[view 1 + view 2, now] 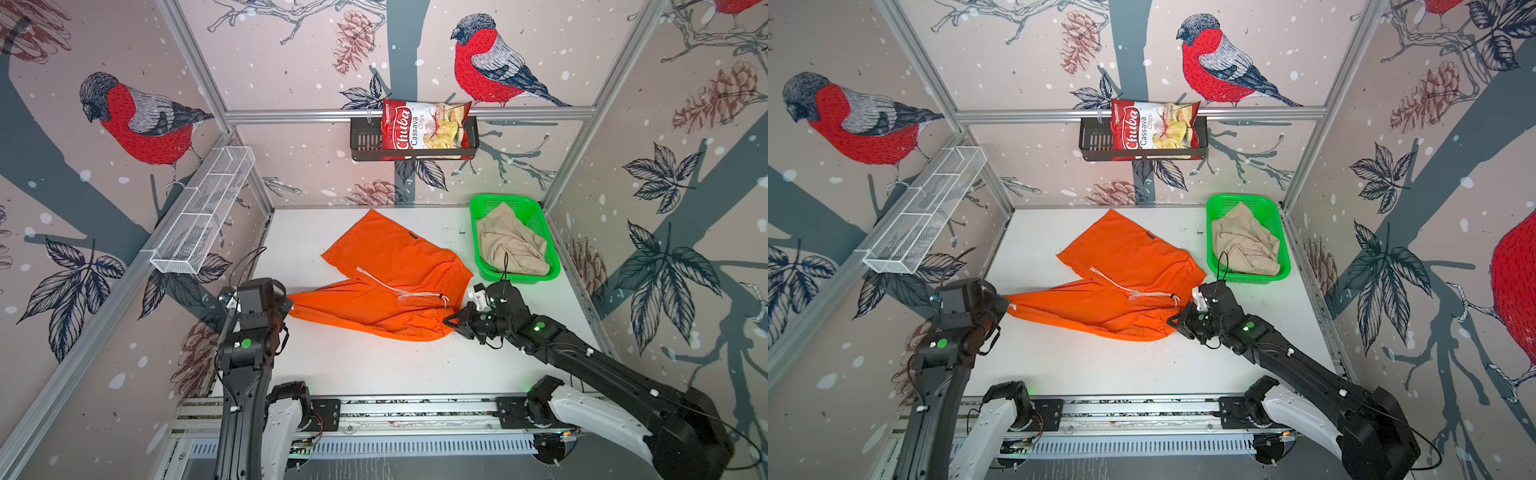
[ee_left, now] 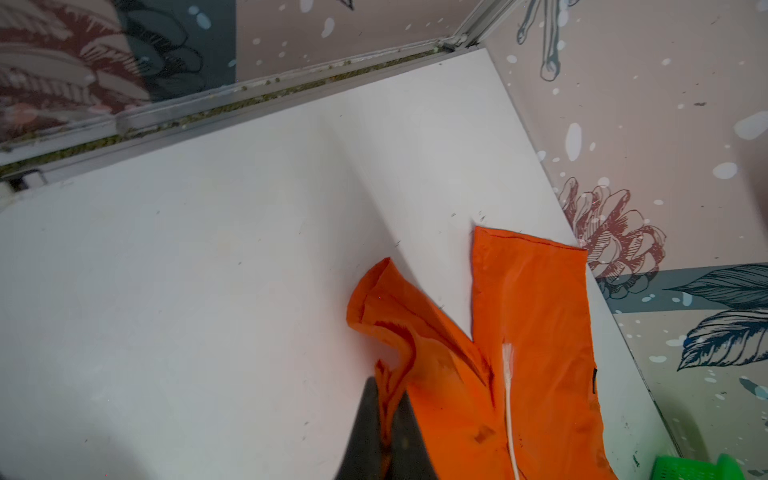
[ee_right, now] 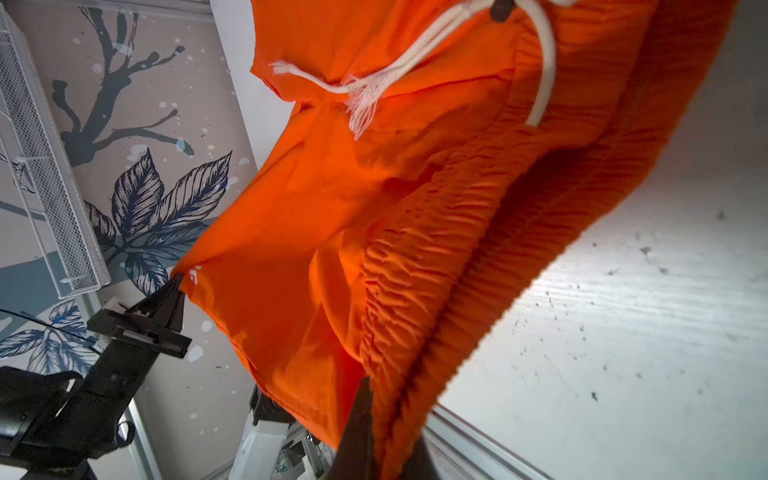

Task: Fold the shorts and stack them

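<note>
The orange shorts [image 1: 386, 266] [image 1: 1125, 270] are spread across the middle of the white table, with the white drawstring [image 1: 390, 286] on top. My left gripper [image 1: 291, 308] [image 1: 1008, 305] [image 2: 388, 411] is shut on the hem corner of one leg, lifted a little at the left. My right gripper [image 1: 451, 322] [image 1: 1173, 322] [image 3: 386, 415] is shut on the gathered waistband end at the right. The cloth stretches between the two. The beige shorts [image 1: 511, 241] [image 1: 1246, 241] lie crumpled in the green basket at the back right.
The green mesh basket [image 1: 515, 277] [image 1: 1246, 277] stands by the right wall, just behind my right arm. A black wall basket holding a chips bag [image 1: 424, 129] hangs on the back wall. A white wire shelf [image 1: 208, 208] is fixed to the left wall. The arms' rail [image 1: 415, 405] runs along the front.
</note>
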Robot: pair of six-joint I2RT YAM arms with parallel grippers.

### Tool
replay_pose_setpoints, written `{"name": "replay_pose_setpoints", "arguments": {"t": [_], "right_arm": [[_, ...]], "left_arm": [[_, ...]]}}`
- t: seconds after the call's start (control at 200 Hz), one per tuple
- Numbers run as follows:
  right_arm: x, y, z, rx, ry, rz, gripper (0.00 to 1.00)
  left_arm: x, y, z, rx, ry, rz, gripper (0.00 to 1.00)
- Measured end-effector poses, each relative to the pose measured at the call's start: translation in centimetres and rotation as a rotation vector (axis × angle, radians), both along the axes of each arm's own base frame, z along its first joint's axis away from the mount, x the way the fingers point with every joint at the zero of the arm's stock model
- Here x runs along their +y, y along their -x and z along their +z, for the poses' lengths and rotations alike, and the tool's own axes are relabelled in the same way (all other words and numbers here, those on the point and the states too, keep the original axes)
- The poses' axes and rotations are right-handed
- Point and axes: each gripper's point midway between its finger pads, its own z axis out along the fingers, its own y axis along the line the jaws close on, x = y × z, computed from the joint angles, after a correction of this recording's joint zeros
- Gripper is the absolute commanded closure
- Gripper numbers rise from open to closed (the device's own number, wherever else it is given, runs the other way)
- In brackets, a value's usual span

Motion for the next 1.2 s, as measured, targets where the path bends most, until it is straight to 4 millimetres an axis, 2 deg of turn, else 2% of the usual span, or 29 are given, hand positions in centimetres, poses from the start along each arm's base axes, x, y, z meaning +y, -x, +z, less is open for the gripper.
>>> {"name": "replay_pose_setpoints", "arguments": {"t": [0.18,0.43,0.565,0.69,0.825,1.011,1.101,1.196], "right_arm": [[-0.3,-0.6,1.3,0.023,-0.033,0.039,1.0],[-1.1,-2.2,2.7,0.021,-0.044,0.058,1.0],[-1.5,-2.6,3.5,0.003,-0.039,0.067,1.0],[-1.3,-1.2,4.0,-0.016,-0.051,0.093,1.0],[-0.7,1.4,3.2,0.026,-0.056,0.122,1.0],[0.8,4.5,4.5,0.026,-0.096,0.174,1.0],[0.8,4.6,4.3,0.039,-0.097,0.153,1.0],[0.5,3.7,4.0,0.046,-0.097,0.126,1.0]], "left_arm": [[-0.5,-4.6,2.7,-0.057,-0.039,-0.081,1.0],[-3.8,-12.4,7.2,-0.167,-0.101,-0.223,1.0],[-5.7,-14.8,8.9,-0.206,-0.124,-0.279,1.0],[-5.9,-14.3,9.7,-0.234,-0.151,-0.281,1.0],[-5.3,-12.2,9.8,-0.238,-0.184,-0.266,1.0],[-3.9,-8.9,11.0,-0.252,-0.253,-0.228,1.0],[-3.5,-8.1,11.0,-0.243,-0.286,-0.221,1.0],[-3.5,-8.5,10.6,-0.22,-0.306,-0.233,1.0]]}}
